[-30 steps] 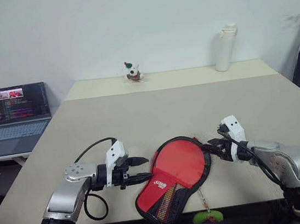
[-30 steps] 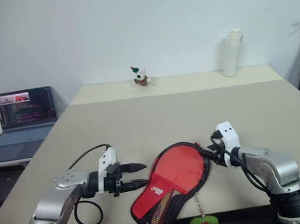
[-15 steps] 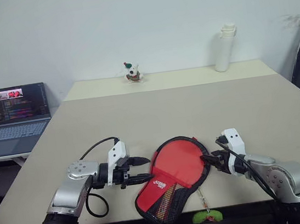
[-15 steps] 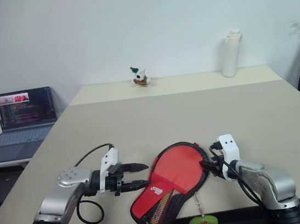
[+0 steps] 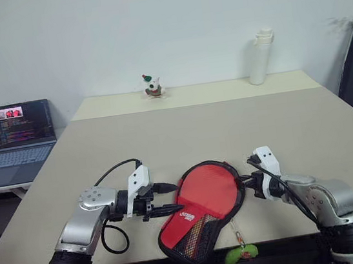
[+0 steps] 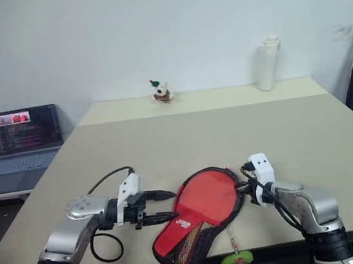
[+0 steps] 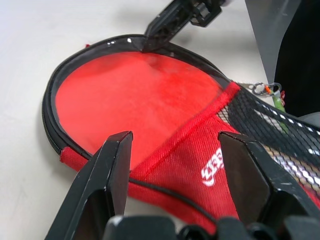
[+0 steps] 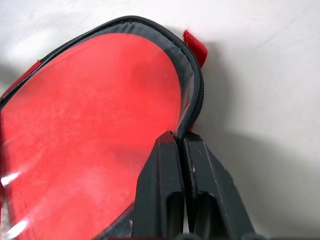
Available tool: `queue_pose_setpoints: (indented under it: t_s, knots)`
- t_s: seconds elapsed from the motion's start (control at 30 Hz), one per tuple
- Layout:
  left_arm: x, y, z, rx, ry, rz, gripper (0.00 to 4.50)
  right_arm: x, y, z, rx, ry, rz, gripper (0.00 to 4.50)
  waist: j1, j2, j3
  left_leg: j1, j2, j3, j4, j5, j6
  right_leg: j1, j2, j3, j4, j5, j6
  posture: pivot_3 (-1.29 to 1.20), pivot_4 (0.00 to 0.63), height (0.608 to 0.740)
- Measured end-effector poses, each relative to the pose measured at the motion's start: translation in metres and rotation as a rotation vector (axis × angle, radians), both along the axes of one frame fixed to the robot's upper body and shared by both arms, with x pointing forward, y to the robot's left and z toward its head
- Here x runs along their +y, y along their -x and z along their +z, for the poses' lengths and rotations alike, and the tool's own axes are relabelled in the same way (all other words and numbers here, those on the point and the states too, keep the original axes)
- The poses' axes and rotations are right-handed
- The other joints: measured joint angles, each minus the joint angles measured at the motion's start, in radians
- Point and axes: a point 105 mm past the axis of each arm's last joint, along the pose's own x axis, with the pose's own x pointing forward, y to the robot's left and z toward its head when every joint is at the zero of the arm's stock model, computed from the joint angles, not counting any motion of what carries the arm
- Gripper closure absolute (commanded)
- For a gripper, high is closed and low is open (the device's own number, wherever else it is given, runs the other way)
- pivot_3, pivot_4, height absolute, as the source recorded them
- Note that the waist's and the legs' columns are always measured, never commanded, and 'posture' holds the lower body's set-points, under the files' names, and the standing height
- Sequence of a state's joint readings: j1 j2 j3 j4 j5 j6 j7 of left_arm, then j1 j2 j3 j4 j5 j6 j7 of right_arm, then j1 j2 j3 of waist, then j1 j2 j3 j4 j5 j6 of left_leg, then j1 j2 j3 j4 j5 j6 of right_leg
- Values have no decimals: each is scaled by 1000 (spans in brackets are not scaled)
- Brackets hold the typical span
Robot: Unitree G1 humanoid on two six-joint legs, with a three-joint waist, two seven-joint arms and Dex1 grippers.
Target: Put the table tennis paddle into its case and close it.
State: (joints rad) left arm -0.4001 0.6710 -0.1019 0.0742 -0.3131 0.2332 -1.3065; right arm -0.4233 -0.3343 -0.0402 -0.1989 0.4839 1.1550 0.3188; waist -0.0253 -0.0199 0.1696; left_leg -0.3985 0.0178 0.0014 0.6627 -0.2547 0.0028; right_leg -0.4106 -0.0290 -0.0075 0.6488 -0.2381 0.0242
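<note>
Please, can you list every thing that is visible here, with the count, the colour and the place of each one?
case: one, red with black mesh and edging, near table edge between the grippers.
table tennis paddle: one, red face, lying in the closed case.
green tag: one, hanging below the case over the table edge.
table: one, beige.
small toy figure: one, white, red and green, far side.
bottle: one, white, far right.
laptop: one, dark, open on a side desk, left.
left gripper: black, open, beside the case.
right gripper: black, shut at the case's edging.

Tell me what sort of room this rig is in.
Probably an office or lab workspace: a large beige table against a plain white wall, an open laptop showing code on a side desk, and a white bottle at the back.
</note>
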Motion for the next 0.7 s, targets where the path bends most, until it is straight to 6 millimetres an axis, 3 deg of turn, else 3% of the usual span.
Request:
queue_pose_setpoints:
  t_s: [0.3,0.47,0.7]
  knots:
    - [-2,2,2,-3,-4,-2,1528,-9,-45,34,-119,130,90,4456,-1,0,4,-2,0,1,-1,0,0,-2,1,0,-1,0,0,0,150,740]
    - [-4,4,3,-2,-5,-3,1528,5,-61,45,-177,184,194,4456,-1,0,7,-3,1,1,-2,0,0,-3,2,0,-1,1,-2,0,150,740]
    - [-5,6,0,6,-5,11,1528,32,-73,46,-230,246,360,4456,-2,0,10,-3,6,3,-2,0,0,-4,6,1,-1,3,-6,0,150,740]
